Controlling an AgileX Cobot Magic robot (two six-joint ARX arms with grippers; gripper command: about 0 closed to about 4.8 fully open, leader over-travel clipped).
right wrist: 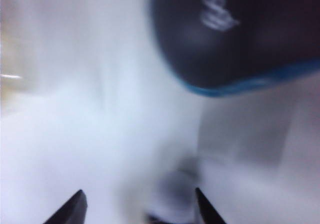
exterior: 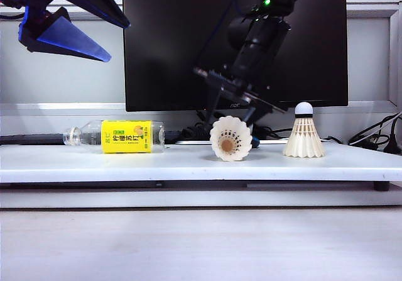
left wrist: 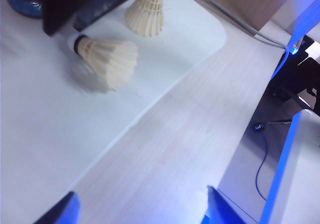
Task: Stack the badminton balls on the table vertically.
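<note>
The shuttlecock lying on its side (exterior: 230, 139) rests near the middle of the white surface (exterior: 94, 165), its long axis running front to back: the open skirt faces the exterior camera and the cork tip points away, toward the monitor (exterior: 176, 42). The second shuttlecock (exterior: 304, 132) stands upright on its skirt at about 3 o'clock from it, near but apart, cork tip up.

My right pincer (right wrist: 136, 204) comes down from behind the fallen shuttlecock, at its 12 o'clock, on the cork side. Its jaws stand about half open and hold nothing. The right wrist view is heavily blurred; I make out only a dark mouse (right wrist: 235, 33) and white surface ahead, so I cannot tell how close the tips are to the cork.

My left pincer (exterior: 69, 26) hangs high, at about 10 o'clock from the fallen shuttlecock, jaws spread wide, empty. A yellow-labelled bottle (exterior: 116, 136) lies below it.

I judge the right arm the nearer one; the grasp likely calls for closing across the cork end.
</note>
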